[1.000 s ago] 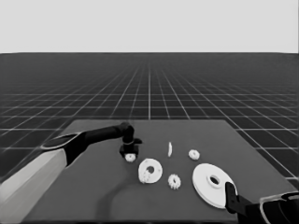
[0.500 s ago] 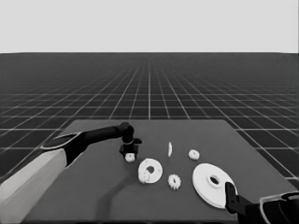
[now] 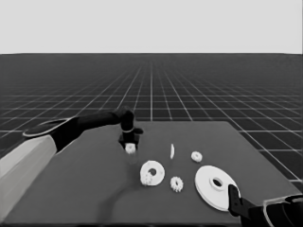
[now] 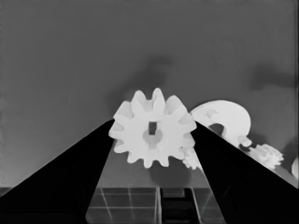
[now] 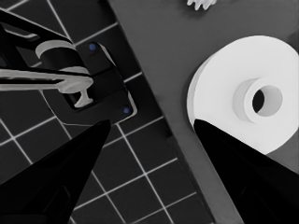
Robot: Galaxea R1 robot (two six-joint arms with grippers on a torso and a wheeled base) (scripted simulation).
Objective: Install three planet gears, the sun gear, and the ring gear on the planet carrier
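larger round part right of smaller

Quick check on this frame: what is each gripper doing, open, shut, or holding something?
Left gripper: shut on a planet gear, above the table.
Right gripper: open, holding nothing, parked at the table's near right corner by the larger round part.

Left gripper with a planet gear between its fingers stands over the table; bare surface lies to its left and near side. To its right, the smaller round part, a loose gear, thin white piece and another gear crowd the middle. The larger round part fills the near right corner, beside the parked right gripper.
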